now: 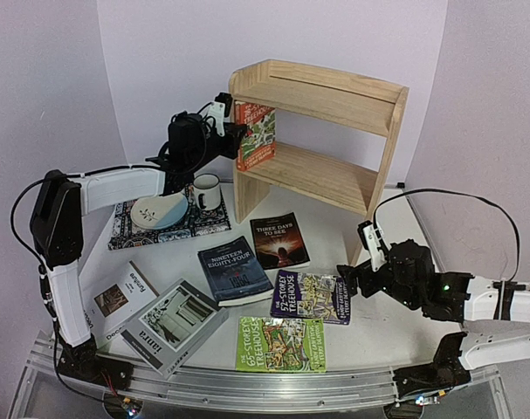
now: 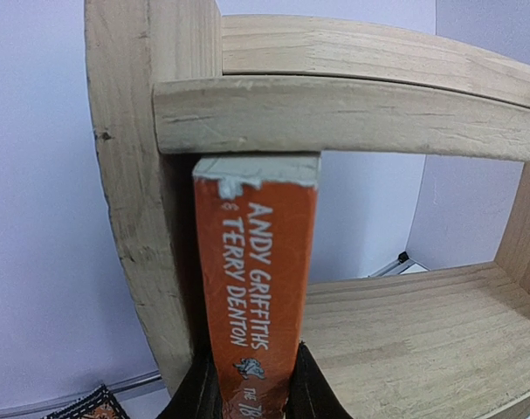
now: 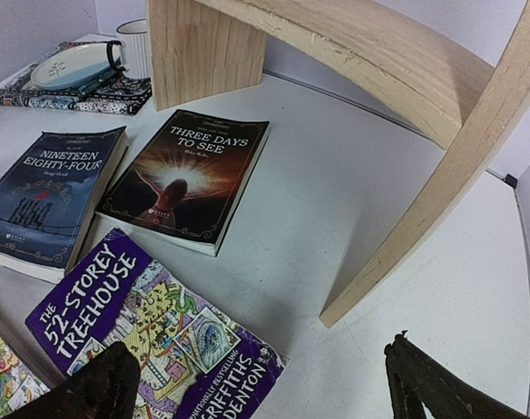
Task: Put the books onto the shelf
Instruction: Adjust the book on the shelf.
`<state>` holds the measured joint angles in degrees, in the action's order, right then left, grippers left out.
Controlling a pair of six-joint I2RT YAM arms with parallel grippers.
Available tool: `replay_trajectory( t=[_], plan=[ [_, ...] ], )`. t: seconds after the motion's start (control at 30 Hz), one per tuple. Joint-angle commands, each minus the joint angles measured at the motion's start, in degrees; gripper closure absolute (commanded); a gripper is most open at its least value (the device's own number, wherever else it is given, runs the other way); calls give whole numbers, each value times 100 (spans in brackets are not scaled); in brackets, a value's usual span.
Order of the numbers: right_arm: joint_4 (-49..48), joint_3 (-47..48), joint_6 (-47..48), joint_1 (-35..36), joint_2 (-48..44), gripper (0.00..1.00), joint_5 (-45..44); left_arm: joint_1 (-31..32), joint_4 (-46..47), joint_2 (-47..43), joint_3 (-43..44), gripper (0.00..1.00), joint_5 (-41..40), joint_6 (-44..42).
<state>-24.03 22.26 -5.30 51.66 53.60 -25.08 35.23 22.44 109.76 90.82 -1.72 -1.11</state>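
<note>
Left gripper [image 2: 254, 394]: closed on orange book [image 2: 260, 262], upright at shelf [image 1: 334, 96] left end, top just under upper board [image 2: 352, 113].
Right gripper [image 3: 265, 384]: wide open, empty, over purple book [image 3: 151, 323].
Mug [image 1: 206, 191], plate [image 1: 158, 210], placemat [image 1: 125, 229]: 9 o'clock of shelf.

the orange book [image 1: 256, 138] in the left gripper [image 1: 238, 133] fills the left end of the shelf [image 1: 334, 92] on its lower tier, its top just under the upper board, while the rest of that tier lies open to the right side panel. the mug [image 1: 207, 192] and plate [image 1: 160, 211] crowd the table [image 1: 334, 229] just left of the shelf, flat books [image 1: 279, 240] cover the ground in front, and bare table runs past the shelf's right foot to the wide-open right gripper [image 1: 348, 281].
</note>
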Motion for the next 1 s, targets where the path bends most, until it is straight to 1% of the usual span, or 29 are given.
replay_trajectory(
  t=[0.0,0.47,0.63,0.7,0.77,0.8,0.97],
  plan=[
    [-91,184,96,-15,51,2,-135,-42,76,102,366,89,107,61],
    [-100,217,126,-8,81,2,-120,-96,67,354,658,87,124,58],
    [-102,224,131,-10,94,2,-111,-124,59,376,683,85,93,58],
    [-102,236,142,-9,103,2,-108,-118,59,350,659,82,108,58],
    [-106,250,145,-10,115,2,-105,-122,59,287,602,75,137,200],
    [-104,250,151,-8,125,2,-105,-122,59,259,580,73,148,229],
    [-118,293,160,-9,181,2,-66,-122,58,79,402,67,151,245]
  ],
)
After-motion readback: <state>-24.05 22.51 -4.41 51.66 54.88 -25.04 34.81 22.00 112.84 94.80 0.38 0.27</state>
